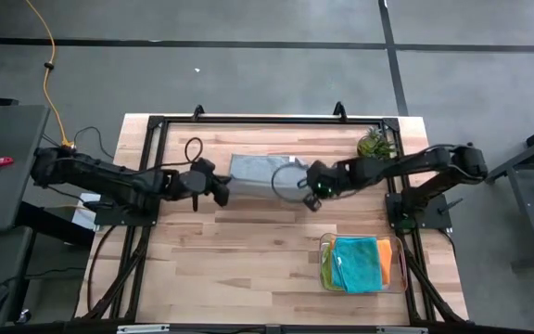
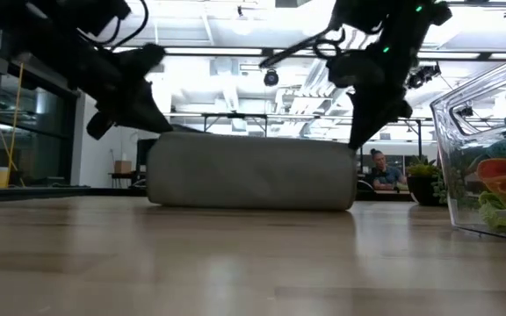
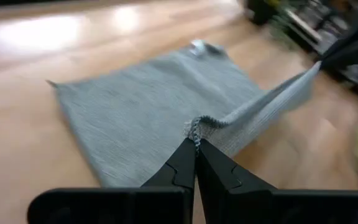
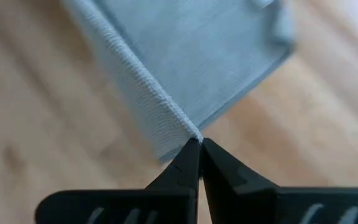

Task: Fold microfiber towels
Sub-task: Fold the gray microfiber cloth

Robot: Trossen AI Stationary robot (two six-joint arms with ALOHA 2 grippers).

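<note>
A grey microfiber towel [image 1: 258, 173] lies at the middle of the table's far half. Its far part is flat on the wood and its near edge is raised between my two grippers, as the low view [image 2: 253, 171] shows. My left gripper [image 1: 222, 192] is shut on the towel's near left corner. My right gripper [image 1: 311, 199] is shut on its near right corner. The teal towel [image 1: 356, 262], the orange towel [image 1: 385, 263] and the lime green towel [image 1: 328, 269] lie in the tray. The yellow towel is not plainly visible. My left gripper pinches the towel's near left corner [image 3: 194, 126] between its two fingertips, coming slanting down from the table's left. That corner is lifted off the wood. The edge runs raised toward my right gripper [image 3: 337, 53]. My right gripper pinches the towel's near right corner [image 4: 190, 132] between its two fingertips, slanting down from the table's right. The corner is lifted and folded cloth falls away from it. The far part of the towel [image 4: 229, 50] lies on the table.
A clear plastic tray [image 1: 400, 271] holding folded towels stands at the near right, close in the low view [image 2: 464, 114]. A small potted plant [image 1: 375, 142] stands at the far right corner. Bare wood [image 1: 239, 260] lies near and left of the towel.
</note>
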